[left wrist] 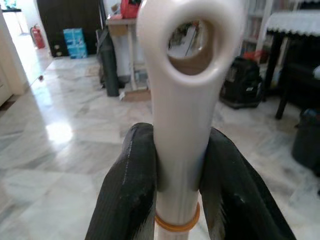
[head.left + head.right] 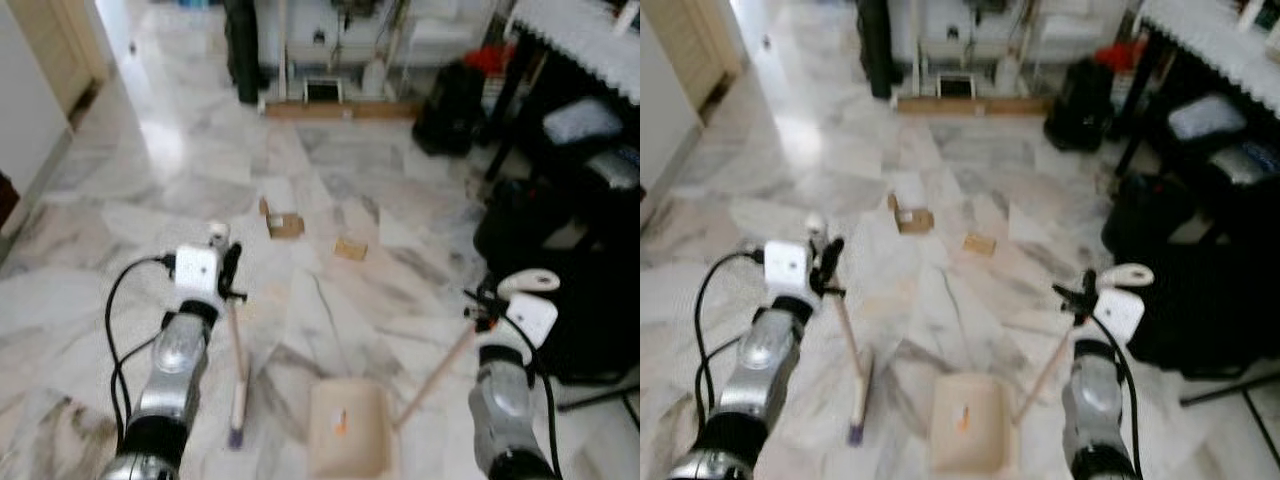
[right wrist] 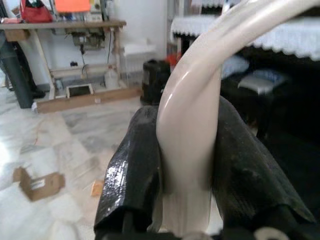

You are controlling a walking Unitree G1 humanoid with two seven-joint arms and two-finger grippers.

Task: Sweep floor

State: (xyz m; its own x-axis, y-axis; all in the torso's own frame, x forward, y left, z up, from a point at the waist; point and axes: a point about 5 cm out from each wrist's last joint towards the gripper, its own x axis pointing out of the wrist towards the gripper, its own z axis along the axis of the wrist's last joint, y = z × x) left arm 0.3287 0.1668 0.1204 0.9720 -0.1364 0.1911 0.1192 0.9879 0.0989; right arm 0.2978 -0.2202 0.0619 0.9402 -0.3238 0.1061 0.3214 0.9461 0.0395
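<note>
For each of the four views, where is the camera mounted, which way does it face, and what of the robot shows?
Left eye: head, looking down at the marble floor; both arms, broom, dustpan.
Right eye: same scene, slightly offset.
Left wrist: along the left gripper, shut on the broom handle's end.
Right wrist: along the right gripper, shut on the dustpan handle.
Shared: cardboard scraps show in eye and right wrist views.
</note>
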